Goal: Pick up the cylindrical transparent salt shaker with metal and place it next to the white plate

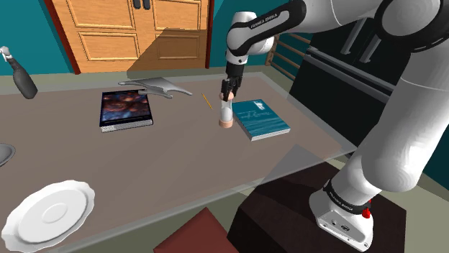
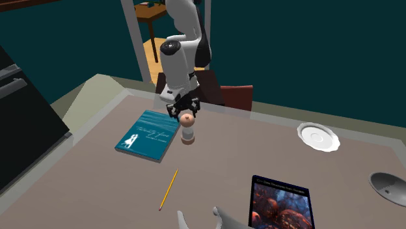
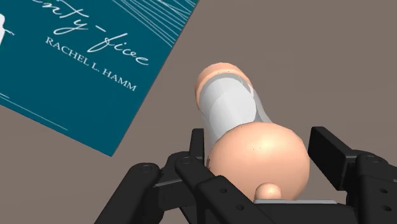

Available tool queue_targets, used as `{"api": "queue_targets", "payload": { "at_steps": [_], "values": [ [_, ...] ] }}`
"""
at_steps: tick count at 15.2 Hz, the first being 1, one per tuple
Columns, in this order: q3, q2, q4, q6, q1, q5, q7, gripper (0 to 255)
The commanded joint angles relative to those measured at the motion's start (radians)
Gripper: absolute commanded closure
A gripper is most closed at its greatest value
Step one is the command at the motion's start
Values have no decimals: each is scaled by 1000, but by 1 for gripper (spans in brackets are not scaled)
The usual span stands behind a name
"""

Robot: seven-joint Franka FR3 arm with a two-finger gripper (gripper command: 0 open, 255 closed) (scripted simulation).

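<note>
Jaws are open around the rounded peach top of the salt shaker (image 3: pixel 232 105): in the wrist view you can see a black finger (image 3: pixel 198 149) on each side of that cap, not yet gripping it. The gripper (image 1: pixel 228 92) points straight down over it. The shaker has a clear body and a peach base, and it stands upright on the brown table (image 1: pixel 180 165). It sits just beside the long edge of a teal book (image 3: pixel 83 57), between that book and a yellow pencil (image 1: pixel 206 100).

You can read "RACHEL L. HAMM" in white capitals on the book's cover, under a slanted script title ending in "-five".

Your white plate (image 1: pixel 49 212) lies well apart from the shaker, at the table corner in the shoulder view's lower left. A second book (image 1: pixel 126 108), with a dark red-orange cover picture, lies flat beyond the pencil; I can't make out any writing on it.
</note>
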Motion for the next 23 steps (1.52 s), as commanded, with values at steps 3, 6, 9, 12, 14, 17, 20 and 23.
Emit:
{"api": "queue_targets", "payload": {
  "at_steps": [3, 6, 9, 12, 14, 17, 20, 23],
  "values": [
    [-3, -26, 22, -48, -1, -6, 4, 255],
    [-3, -42, 43, -84, -1, -11, 9, 255],
    [-4, -56, 66, -121, -1, -14, 13, 255],
    [-5, -69, 91, -159, -1, -18, 18, 255],
    [-5, -76, 109, -184, -1, -20, 20, 255],
    [-5, -86, 138, -222, -1, -22, 24, 255],
    [-6, -93, 168, -260, -1, -25, 28, 255],
    [-6, -99, 201, -299, -1, -26, 31, 255]
  ]
}}
